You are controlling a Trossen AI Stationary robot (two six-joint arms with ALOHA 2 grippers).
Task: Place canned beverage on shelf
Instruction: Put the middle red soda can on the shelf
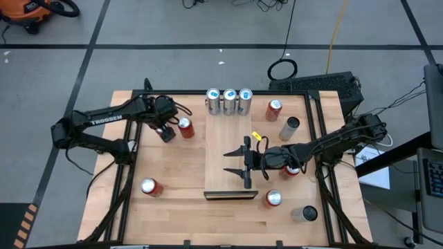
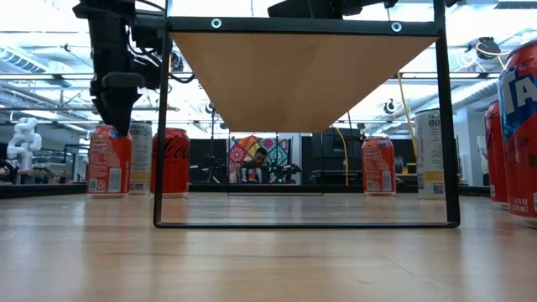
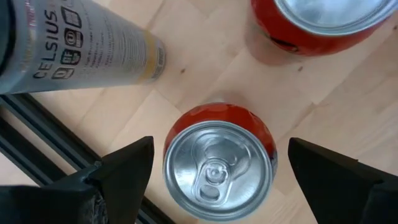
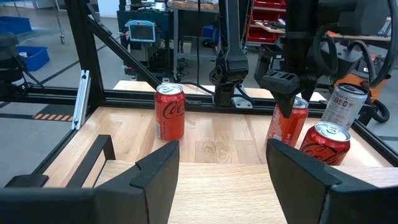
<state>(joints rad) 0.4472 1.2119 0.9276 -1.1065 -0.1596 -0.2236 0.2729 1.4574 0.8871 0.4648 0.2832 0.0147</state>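
Shelf (image 1: pixel 225 149): long pale wood panel running down the middle of the table (image 1: pixel 169 207), raised on a thin black frame (image 2: pixel 161 126); the low view sees only its underside. Three silver cans (image 1: pixel 228 101) stand in a row close together at the shelf's far end. No can tops visibly opened; contents cannot be told.

Red cans stand loose on the tabletop: one at the far left beside the shelf (image 1: pixel 185 127), one near left (image 1: pixel 149 186), one far right (image 1: pixel 274 109), one near right just beside the shelf's dark end (image 1: pixel 273 199). Two slim grey cans on the right side, one far (image 1: pixel 290 127), one at the near corner (image 1: pixel 305 214).

Left gripper (image 1: pixel 166 133) hangs directly over the far-left red can (image 3: pixel 219 160), fingers spread wide to either side of its lid, not touching it. A slim Celsius can (image 3: pixel 81 43) and another red can (image 3: pixel 323 22) are cut off at that view's edge.

Right gripper (image 1: pixel 247 166) sits high over the shelf's near half, fingers apart, holding nothing. A further red can (image 1: pixel 292 169) is mostly hidden under the right arm. A big red can (image 2: pixel 518 126) is cut off at the low view's right edge.
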